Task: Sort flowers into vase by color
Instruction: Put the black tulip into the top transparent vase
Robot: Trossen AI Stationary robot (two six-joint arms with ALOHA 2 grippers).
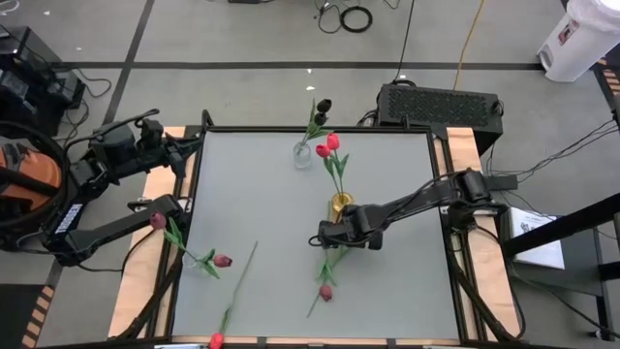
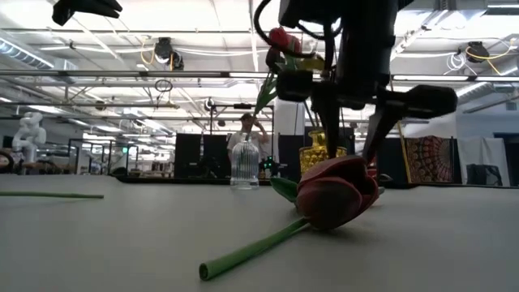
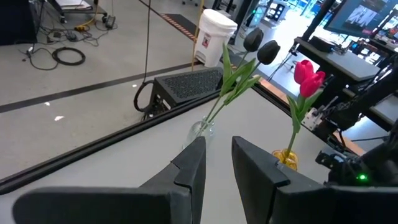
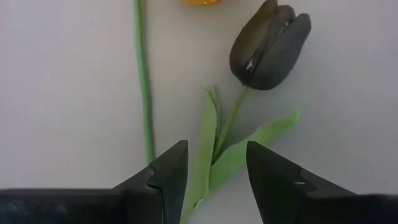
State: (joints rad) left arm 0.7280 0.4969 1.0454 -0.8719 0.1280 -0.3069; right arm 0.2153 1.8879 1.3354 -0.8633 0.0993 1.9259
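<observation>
Overhead, right gripper (image 1: 332, 236) hovers mid-table beside the yellow vase (image 1: 340, 204) of red tulips (image 1: 327, 145), over loose flowers; the clear vase (image 1: 303, 153) holds the black ones, and the left arm waits at the table's left edge. Table-level view shows a dark red tulip (image 2: 334, 191) lying under the arm. Left wrist view: left gripper (image 3: 217, 165) slightly parted, empty. Right wrist view: fingers (image 4: 169, 168) spread and empty above a black tulip (image 4: 270, 45) lying flat, its stem (image 4: 225, 134) between them. Pick-up seems in hand; next, descend and pinch that stem.
</observation>
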